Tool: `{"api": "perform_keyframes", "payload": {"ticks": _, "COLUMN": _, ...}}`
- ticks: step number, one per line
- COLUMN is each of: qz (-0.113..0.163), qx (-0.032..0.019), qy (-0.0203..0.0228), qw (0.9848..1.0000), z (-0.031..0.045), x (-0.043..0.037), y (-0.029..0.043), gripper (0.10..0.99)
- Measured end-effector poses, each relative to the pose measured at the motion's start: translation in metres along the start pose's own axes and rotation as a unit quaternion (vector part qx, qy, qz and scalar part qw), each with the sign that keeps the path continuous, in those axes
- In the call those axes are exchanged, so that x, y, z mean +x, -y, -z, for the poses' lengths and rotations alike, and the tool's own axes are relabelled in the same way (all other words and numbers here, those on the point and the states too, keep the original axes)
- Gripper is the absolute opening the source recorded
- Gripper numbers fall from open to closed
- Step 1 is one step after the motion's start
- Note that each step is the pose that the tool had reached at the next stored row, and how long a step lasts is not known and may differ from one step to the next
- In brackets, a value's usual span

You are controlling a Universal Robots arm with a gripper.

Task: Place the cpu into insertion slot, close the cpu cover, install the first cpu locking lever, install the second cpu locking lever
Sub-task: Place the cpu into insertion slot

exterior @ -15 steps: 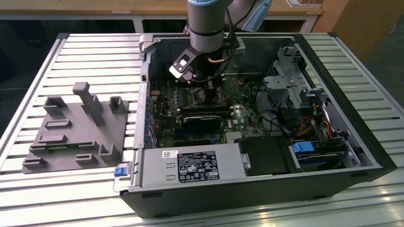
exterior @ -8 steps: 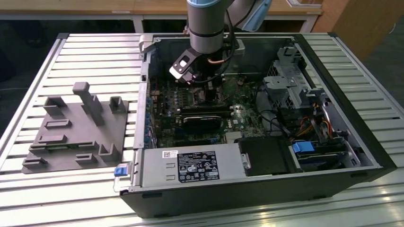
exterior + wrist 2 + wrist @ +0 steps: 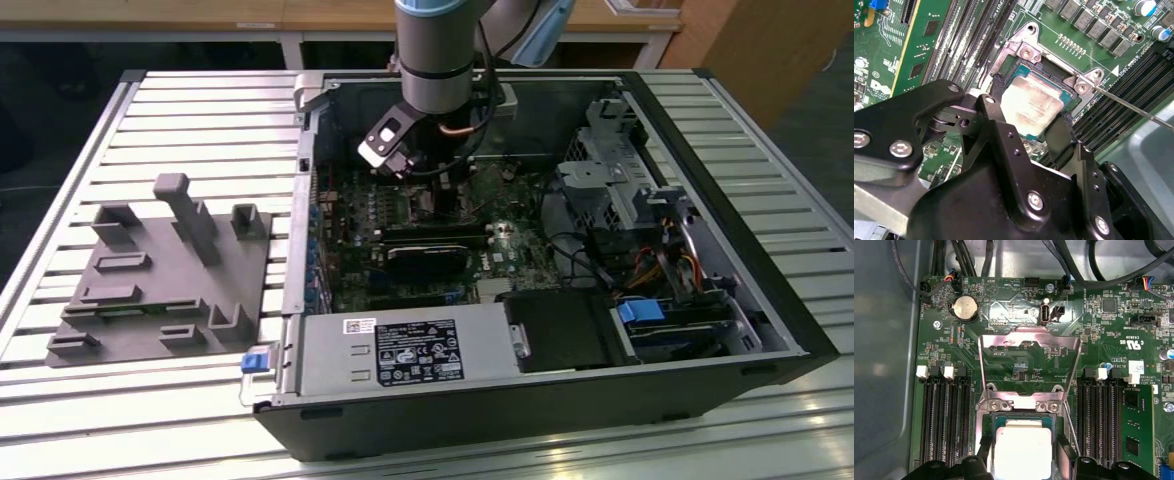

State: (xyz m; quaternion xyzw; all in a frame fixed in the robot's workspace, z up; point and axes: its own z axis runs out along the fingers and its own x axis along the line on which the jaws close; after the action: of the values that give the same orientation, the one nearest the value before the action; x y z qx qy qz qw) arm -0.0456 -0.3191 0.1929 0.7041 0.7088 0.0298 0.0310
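The cpu (image 3: 1029,95), a small square chip with a silvery face, lies flat in the insertion slot (image 3: 1019,70) on the green board. My gripper (image 3: 1032,102) straddles it, and its black fingers (image 3: 995,92) stand open just outside two opposite edges of the chip. In the first wrist view the cpu (image 3: 1021,452) sits between the same fingers (image 3: 1061,452), within the insertion slot (image 3: 1021,418). The cpu cover (image 3: 983,375), a thin metal frame, stands swung open beyond the slot. A thin locking lever (image 3: 1134,106) sticks out beside the slot. In the exterior view my gripper (image 3: 400,170) reaches down inside the open computer case (image 3: 747,330).
Long black memory slots (image 3: 946,425) run on both sides of the socket. Cables (image 3: 959,255) hang at the case wall. The power supply (image 3: 400,350) and drive bay (image 3: 627,200) crowd the case. A grey fixture (image 3: 160,275) lies on the slatted table at the exterior view's left.
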Motion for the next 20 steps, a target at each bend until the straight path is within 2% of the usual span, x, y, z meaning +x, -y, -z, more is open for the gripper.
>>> {"api": "perform_keyframes", "payload": {"ticks": 7, "qz": 0.0, "qx": 0.0001, "qy": 0.0003, "qw": 1.0, "z": 0.0011, "x": -0.0001, "y": 0.0, "gripper": 0.612}}
{"api": "perform_keyframes", "payload": {"ticks": 14, "qz": 0.0, "qx": 0.001, "qy": 0.0, "qw": 1.0, "z": 0.0125, "x": -0.0001, "y": -0.0012, "gripper": 0.596}}
{"api": "perform_keyframes", "payload": {"ticks": 15, "qz": 0.0, "qx": 0.0015, "qy": 0.0, "qw": 1.0, "z": 0.0133, "x": -0.0001, "y": -0.0014, "gripper": 0.533}}
{"api": "perform_keyframes", "payload": {"ticks": 16, "qz": 0.0, "qx": 0.0022, "qy": 0.0, "qw": 1.0, "z": 0.0141, "x": -0.0001, "y": -0.0018, "gripper": 0.533}}
{"api": "perform_keyframes", "payload": {"ticks": 17, "qz": 0.0, "qx": 0.0031, "qy": 0.0, "qw": 1.0, "z": 0.0147, "x": -0.0001, "y": -0.0021, "gripper": 0.475}}
{"api": "perform_keyframes", "payload": {"ticks": 18, "qz": 0.0, "qx": 0.004, "qy": 0.0, "qw": 1.0, "z": 0.0153, "x": -0.0001, "y": -0.0024, "gripper": 0.475}}
{"api": "perform_keyframes", "payload": {"ticks": 20, "qz": 0.0, "qx": 0.0056, "qy": -0.0001, "qw": 1.0, "z": 0.016, "x": 0.0, "y": -0.003, "gripper": 0.357}}
